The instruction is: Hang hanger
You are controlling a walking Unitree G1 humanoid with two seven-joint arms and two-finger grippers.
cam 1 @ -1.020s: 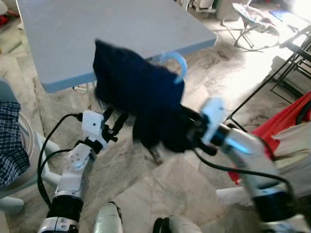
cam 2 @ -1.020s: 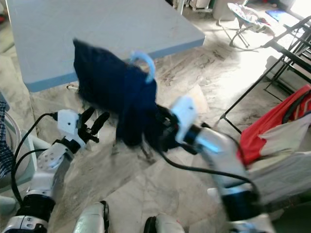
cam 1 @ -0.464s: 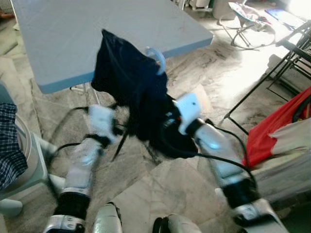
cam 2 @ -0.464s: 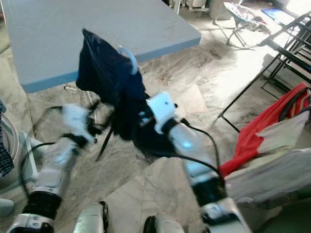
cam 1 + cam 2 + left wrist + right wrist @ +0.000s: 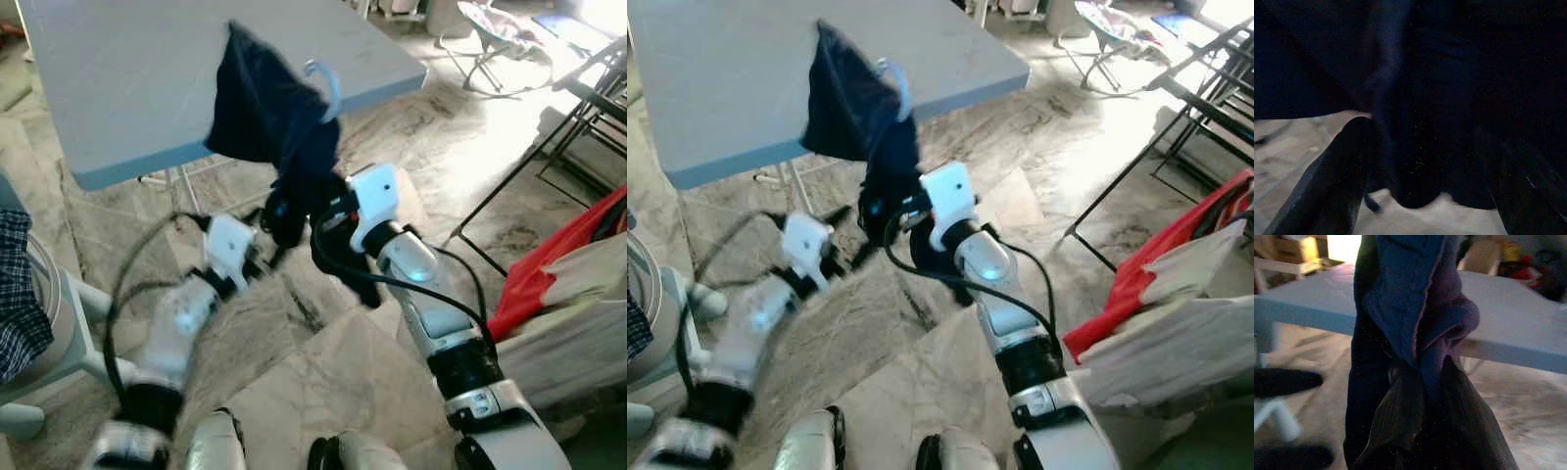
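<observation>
the right gripper (image 5: pixel 331 188) is raised in front of the grey table (image 5: pixel 127 88), its black fingers (image 5: pixel 1400 416) pinched together on the bunched dark blue garment (image 5: pixel 265 113). the cloth hangs on a pale blue hanger (image 5: pixel 326 83), whose hook curls above the garment's top edge, against the table's near edge. garment and hanger are held in the air, just in front of the table and partly overlapping it, with a tail of cloth drooping below the gripper.

the left gripper (image 5: pixel 263 262) is blurred, low and just beside the table's front edge, under the hanging cloth. its wrist view shows two fingers (image 5: pixel 1337 181) spread apart with dark fabric ahead of them, nothing clamped between.

right of the table, red cloth (image 5: pixel 549 264) lies on a pile by black metal legs (image 5: pixel 578 117).
</observation>
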